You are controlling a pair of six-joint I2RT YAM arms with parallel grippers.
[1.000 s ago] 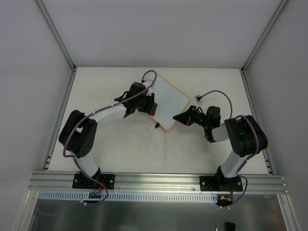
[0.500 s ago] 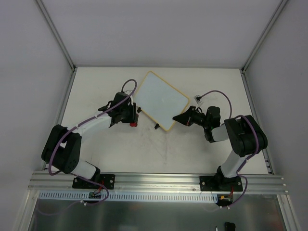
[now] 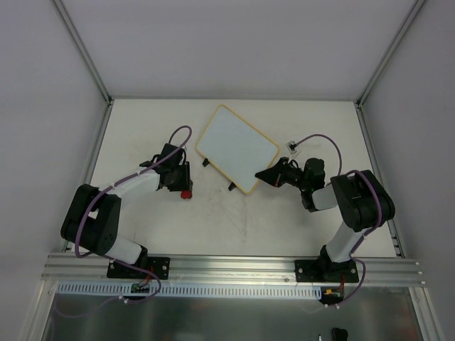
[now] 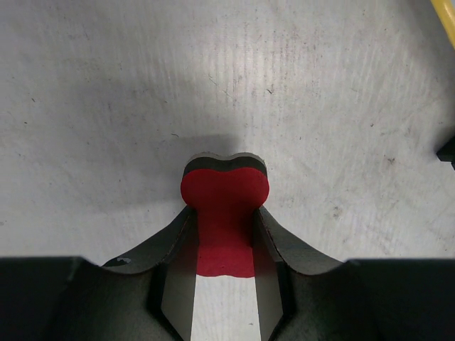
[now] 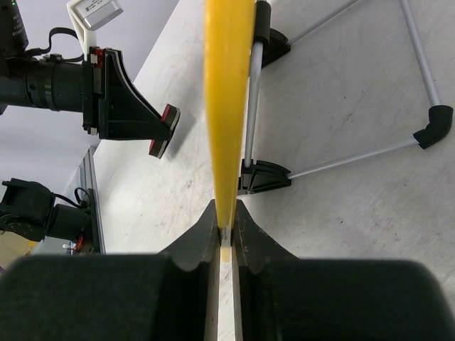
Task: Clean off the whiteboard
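Clamping the yellow-framed white whiteboard (image 3: 237, 148) by its edge (seemingly blank), right gripper (image 5: 226, 213) jaws nearly meet; left gripper (image 4: 224, 217) jaws pinch a red bow-shaped eraser (image 4: 225, 186).

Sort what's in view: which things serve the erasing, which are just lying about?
Job: whiteboard; red eraser, in left gripper; right gripper, clamped on the whiteboard's yellow edge.
Lying about: black object below the rail.

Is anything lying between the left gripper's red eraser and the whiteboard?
No. In the top view only bare table separates the eraser, held in the left gripper, from the whiteboard.
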